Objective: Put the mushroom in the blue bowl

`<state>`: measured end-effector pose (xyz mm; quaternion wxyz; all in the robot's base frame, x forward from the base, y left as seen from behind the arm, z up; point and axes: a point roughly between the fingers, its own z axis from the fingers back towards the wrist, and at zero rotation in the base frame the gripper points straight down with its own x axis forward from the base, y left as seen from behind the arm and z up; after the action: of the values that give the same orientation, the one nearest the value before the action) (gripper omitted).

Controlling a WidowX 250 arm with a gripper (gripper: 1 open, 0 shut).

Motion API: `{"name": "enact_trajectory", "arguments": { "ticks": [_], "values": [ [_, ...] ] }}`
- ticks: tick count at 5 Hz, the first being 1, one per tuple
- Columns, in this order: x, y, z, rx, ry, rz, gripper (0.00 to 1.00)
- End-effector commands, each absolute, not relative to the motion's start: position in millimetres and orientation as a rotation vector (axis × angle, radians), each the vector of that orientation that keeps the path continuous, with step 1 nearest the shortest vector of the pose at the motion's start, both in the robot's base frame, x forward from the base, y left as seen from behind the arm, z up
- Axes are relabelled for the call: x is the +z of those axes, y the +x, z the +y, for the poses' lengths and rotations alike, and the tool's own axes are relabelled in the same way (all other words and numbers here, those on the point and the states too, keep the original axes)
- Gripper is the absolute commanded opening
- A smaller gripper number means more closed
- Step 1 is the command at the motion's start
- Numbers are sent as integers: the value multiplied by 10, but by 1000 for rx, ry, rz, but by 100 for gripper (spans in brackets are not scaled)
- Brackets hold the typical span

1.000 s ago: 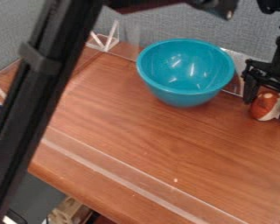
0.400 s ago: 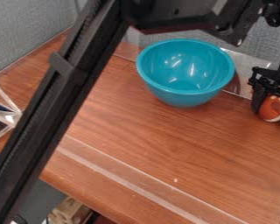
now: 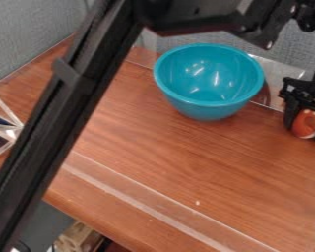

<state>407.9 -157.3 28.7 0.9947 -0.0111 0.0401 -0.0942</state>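
Observation:
The blue bowl (image 3: 208, 81) stands upright at the back of the wooden table (image 3: 160, 162), empty as far as I can see. To its right, at the picture's right edge, the small reddish-brown mushroom (image 3: 305, 122) sits low on the table. My black gripper (image 3: 303, 126) points down over it, with a finger on each side of the cap, shut on it. Part of the gripper is cut off by the frame edge.
My own dark arm (image 3: 68, 108) crosses the left and top of the view diagonally and hides the table's back left. A clear rail (image 3: 147, 202) runs along the table's front edge. A white and blue object (image 3: 0, 123) lies at far left.
The big arm link in the foreground has swung to the right in the picture. The gripper stays at the mushroom, and its fingers have closed in on it.

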Motion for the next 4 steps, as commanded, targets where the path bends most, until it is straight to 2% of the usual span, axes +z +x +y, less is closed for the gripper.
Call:
{"name": "enact_trajectory", "arguments": {
  "ticks": [1, 4],
  "values": [
    [481, 4052, -1657, -216, -27, 41, 0],
    [483, 3968, -1625, -232, -15, 77, 0]
  ]
}}
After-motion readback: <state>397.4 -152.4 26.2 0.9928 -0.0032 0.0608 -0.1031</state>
